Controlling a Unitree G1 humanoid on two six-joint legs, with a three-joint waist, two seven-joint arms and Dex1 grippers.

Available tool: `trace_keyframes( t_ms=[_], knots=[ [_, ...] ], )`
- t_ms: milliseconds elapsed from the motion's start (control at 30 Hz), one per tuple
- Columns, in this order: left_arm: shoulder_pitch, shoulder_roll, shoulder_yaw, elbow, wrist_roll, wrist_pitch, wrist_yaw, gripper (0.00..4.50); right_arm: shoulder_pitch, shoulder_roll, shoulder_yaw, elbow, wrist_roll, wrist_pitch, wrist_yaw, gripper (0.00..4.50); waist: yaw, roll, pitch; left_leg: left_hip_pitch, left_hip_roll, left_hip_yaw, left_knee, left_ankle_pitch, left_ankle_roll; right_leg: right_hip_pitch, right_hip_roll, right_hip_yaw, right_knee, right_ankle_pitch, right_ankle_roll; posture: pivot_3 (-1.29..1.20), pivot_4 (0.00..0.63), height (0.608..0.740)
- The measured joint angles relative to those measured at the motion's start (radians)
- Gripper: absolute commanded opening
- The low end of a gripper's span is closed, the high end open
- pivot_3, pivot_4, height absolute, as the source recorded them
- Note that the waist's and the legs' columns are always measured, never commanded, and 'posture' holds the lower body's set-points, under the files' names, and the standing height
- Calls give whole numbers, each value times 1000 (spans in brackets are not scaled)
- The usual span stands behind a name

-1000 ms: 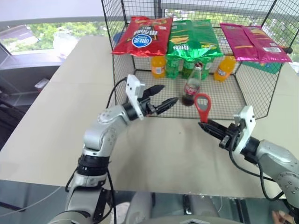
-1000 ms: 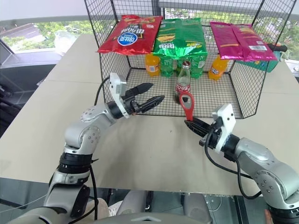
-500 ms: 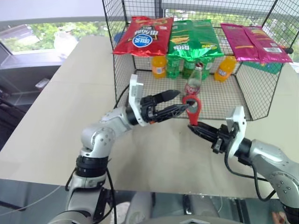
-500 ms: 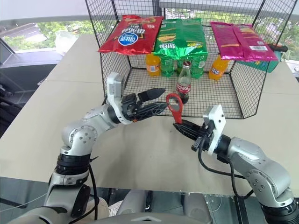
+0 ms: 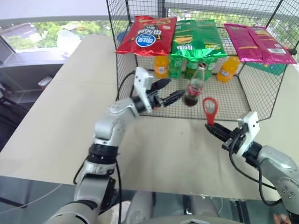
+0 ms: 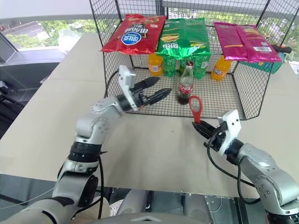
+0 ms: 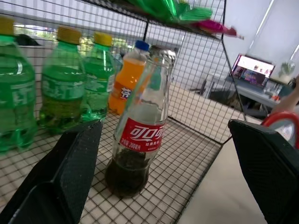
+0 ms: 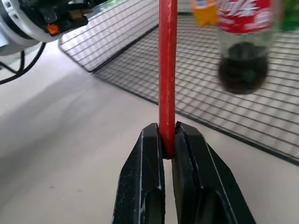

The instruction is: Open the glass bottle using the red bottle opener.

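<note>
The glass bottle (image 5: 194,87), clear with dark liquid, a red label and a metal cap, stands upright on the mesh floor near the open front of the wire cage. My left gripper (image 5: 174,88) is open just left of it, pointing at its lower half. In the left wrist view the bottle (image 7: 140,135) sits between the two black fingers (image 7: 74,168) without touching them. My right gripper (image 5: 209,127) is shut on the handle of the red bottle opener (image 5: 210,108). It holds the opener upright, ring head up, over the table in front of the cage and right of the bottle.
The wire cage (image 5: 261,100) carries red, green and pink snack bags (image 5: 145,36) on its top. Orange and green plastic bottles (image 5: 174,65) stand behind the glass bottle. The beige table (image 5: 56,116) ends close to me; its left side is bare.
My left gripper, still open, has reached forward to the cage mouth beside the bottle. My right gripper swung left with the opener, then back right. The view has shifted a little.
</note>
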Motion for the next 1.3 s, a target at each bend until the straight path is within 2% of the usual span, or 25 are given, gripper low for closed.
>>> trace_keyframes(
  t_ms=[100, 233, 567, 667, 767, 867, 1000, 1100, 1200, 1300],
  knots=[
    [-42, -36, -31, 70, 64, -66, 18, 4441, 9, 4, -11, -16, -1, -6, -6, 0, -5, 0, 0, 0, 0, 1, 0, 0, 0, 0, 0, 1, 0, 0, 0, 0, 150, 740],
    [-128, -91, -38, 250, 132, -147, 16, 4441, 34, 16, -21, -44, -7, -9, -23, 0, -6, 0, 0, 0, 0, 0, 0, 0, 0, -1, 0, 0, 0, 0, 0, 0, 150, 740],
    [-325, -186, -31, 669, 222, -340, -16, 4441, 69, 39, -26, -110, -11, -9, -65, 0, -3, -1, 1, -1, 0, 0, 0, 0, 0, -1, 0, 0, 0, 0, 0, 0, 150, 740],
    [-381, -207, -26, 796, 242, -395, -43, 3696, 82, 44, -27, -131, -10, -9, -82, 0, -3, -1, 1, -1, 0, 0, 0, 0, 0, -1, 0, 0, 0, 0, 0, 0, 150, 740],
    [-416, -220, -11, 872, 254, -443, -66, 2468, 95, 44, -31, -141, -9, -8, -95, 0, -3, -1, 1, -1, 0, 0, 0, 0, 0, -1, 0, 0, 0, 0, 0, 0, 150, 740],
    [-424, -222, 4, 904, 260, -472, -91, 2438, 100, 44, -40, -155, -4, -8, -103, 0, -6, -1, 1, -1, 0, 0, 0, 0, 0, -1, 0, 0, 0, 0, 1, 0, 150, 740],
    [-423, -214, 13, 906, 258, -480, -149, 2438, 100, 44, -47, -155, 0, -8, -106, 0, -5, -1, 1, -1, 0, 0, 0, 0, 0, -1, 0, 0, 0, 0, 0, 0, 150, 740],
    [-371, -191, 13, 786, 225, -434, -255, 2438, 103, 44, -56, -158, 5, -8, -110, 0, -8, 0, 1, -2, 0, 1, -1, 0, 0, -2, 0, 0, 0, 0, 0, 0, 150, 740],
    [-266, -144, 10, 518, 141, -286, -360, 2438, 123, 41, -75, -160, 9, -8, -109, 0, -15, 1, 2, -2, 0, 0, -1, 0, 0, -2, 0, 0, 0, 0, 0, 0, 150, 740],
    [-205, -95, 5, 317, 83, -157, -398, 2438, 146, 35, -101, -161, 14, -8, -105, 0, -18, 1, 2, -2, 0, 0, -1, 0, 0, -2, 0, 0, 1, 0, 0, 0, 150, 740]
  ],
)
